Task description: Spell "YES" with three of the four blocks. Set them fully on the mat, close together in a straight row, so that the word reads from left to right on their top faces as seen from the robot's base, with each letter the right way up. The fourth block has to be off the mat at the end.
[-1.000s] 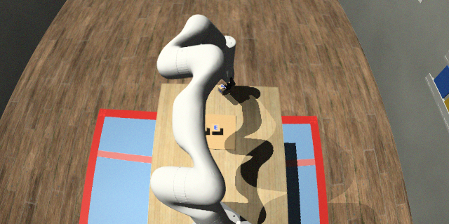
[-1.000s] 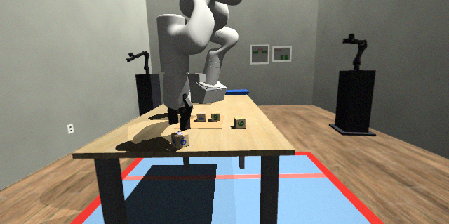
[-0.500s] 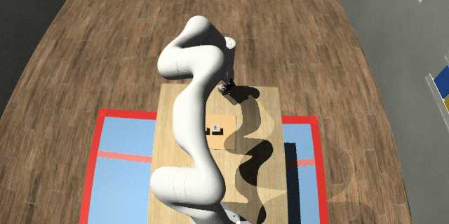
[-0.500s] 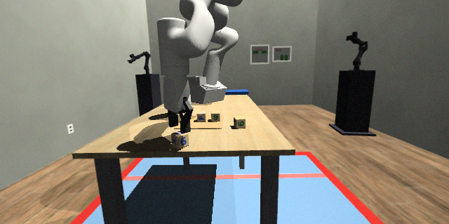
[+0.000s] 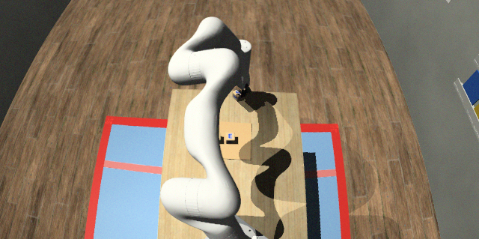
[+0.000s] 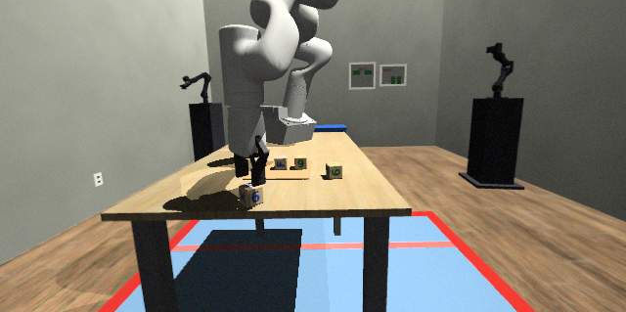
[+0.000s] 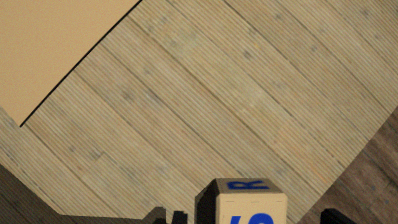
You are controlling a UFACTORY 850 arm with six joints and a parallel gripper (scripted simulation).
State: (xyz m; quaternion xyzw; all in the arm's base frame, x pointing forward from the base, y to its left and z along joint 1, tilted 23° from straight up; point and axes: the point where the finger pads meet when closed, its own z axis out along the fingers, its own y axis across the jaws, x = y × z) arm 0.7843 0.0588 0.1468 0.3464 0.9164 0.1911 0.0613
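Observation:
A wooden block [image 5: 236, 94] [image 6: 251, 196] [image 7: 250, 206] with blue letters stands on the table near its far edge, off the tan mat [image 5: 245, 128] [image 6: 293, 175] [image 7: 50, 45]. My gripper [image 5: 242, 92] [image 6: 250, 178] [image 7: 252, 220] is open and empty, and its fingers hang close over this block, one on each side. A block with a blue E on top [image 5: 230, 135] [image 6: 280, 162] sits on the mat, and a block with green print [image 6: 300, 161] is next to it. Another green-printed block [image 6: 334, 170] stands on the table just off the mat. The arm hides part of the mat in the top view.
The table's far edge [image 7: 370, 145] lies close to the blue-lettered block. A blue floor mat with a red border [image 5: 131, 145] lies under the table. Two black pedestals with small arms [image 6: 494, 141] [image 6: 205, 126] stand by the walls.

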